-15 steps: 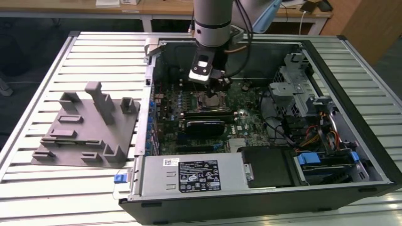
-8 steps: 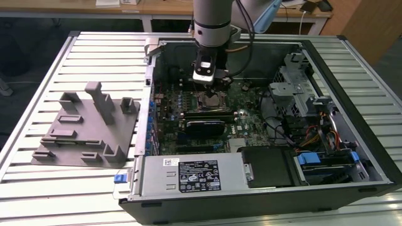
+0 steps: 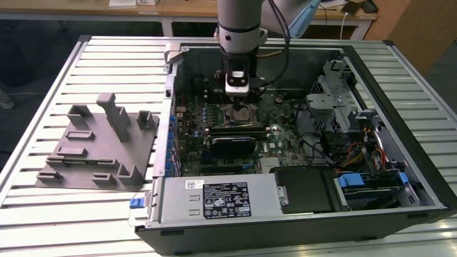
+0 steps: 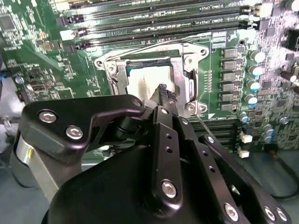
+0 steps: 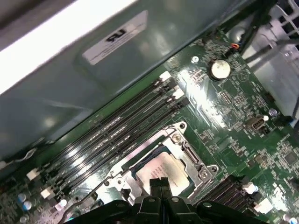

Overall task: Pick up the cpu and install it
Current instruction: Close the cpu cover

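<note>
Fingers (image 5: 154,183) of black metal, drawn together with nothing between them, poise over the flat square silver-topped cpu (image 5: 164,169). The chip lies inside the silver-framed black socket (image 5: 188,154) on the green motherboard (image 3: 289,136). In both wrist views we see the closed tips at the edge of the chip's shiny lid. Whether they press on it or hover just clear, we cannot tell.

In the exterior view the grey robot arm (image 3: 239,21) reaches straight down into the open black computer case (image 3: 286,235). The socket sits directly beneath it, toward twelve o'clock on the board. The silver power supply box (image 3: 179,201) with its white label lies at six o'clock of the socket, along the case's near wall. A grey moulded parts holder (image 3: 93,144) stands on the slatted metal counter (image 3: 43,214) at nine o'clock of the case, well apart from the work.

We judge the pick-up done and the placing all but done. The cpu rests square within the frame rather than between the fingers, so the step in hand is the seating of the chip. Whether the retention frame is latched over it we cannot make out. Any further move here, in our view, calls for a light, straight, vertical path. A sideways nudge from the tips could skew the chip on its contacts or scrape the lid.
</note>
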Robot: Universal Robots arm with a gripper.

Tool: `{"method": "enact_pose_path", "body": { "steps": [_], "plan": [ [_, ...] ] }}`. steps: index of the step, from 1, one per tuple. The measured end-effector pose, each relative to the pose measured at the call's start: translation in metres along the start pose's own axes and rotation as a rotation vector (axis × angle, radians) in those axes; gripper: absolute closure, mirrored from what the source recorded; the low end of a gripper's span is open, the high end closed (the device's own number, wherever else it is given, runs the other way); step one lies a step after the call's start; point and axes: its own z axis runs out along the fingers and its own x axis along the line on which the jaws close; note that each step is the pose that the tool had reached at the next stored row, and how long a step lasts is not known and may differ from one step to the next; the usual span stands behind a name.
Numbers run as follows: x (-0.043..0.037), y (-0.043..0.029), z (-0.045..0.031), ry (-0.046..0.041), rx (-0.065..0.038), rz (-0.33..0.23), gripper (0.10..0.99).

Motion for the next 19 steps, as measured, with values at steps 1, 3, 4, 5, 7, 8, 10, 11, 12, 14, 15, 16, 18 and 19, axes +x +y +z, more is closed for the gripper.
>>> {"method": "enact_pose_path", "body": {
  "steps": [1, 3, 4, 5, 7, 8, 10, 11, 12, 14, 15, 16, 18, 19],
  "plan": [
    [0.0004, -0.0003, 0.0, 0.0004, -0.001, -0.011, 0.98],
    [0.0013, -0.001, -0.0001, 0.0011, -0.002, -0.033, 0.98],
    [0.0018, -0.0013, -0.0001, 0.0015, -0.003, -0.044, 0.98],
    [0.0022, -0.0017, -0.0001, 0.0018, -0.004, -0.055, 0.98],
    [0.003, -0.0023, -0.0001, 0.0025, -0.005, -0.079, 0.98],
    [0.0034, -0.0026, -0.0002, 0.0029, -0.006, -0.091, 0.98],
    [0.0039, -0.003, -0.0001, 0.0038, -0.008, -0.117, 0.98],
    [0.0041, -0.0031, 0.0, 0.0042, -0.009, -0.131, 0.98],
    [0.0043, -0.0033, 0.0, 0.0046, -0.01, -0.144, 0.98],
    [0.0045, -0.0034, 0.0002, 0.0055, -0.012, -0.17, 0.98],
    [0.0046, -0.0035, 0.0003, 0.006, -0.012, -0.183, 0.98],
    [0.0047, -0.0035, 0.0005, 0.0065, -0.013, -0.197, 0.98],
    [0.0048, -0.0036, 0.0008, 0.0076, -0.015, -0.224, 0.98],
    [0.0049, -0.0037, 0.001, 0.0081, -0.016, -0.238, 0.98]
  ]
}}
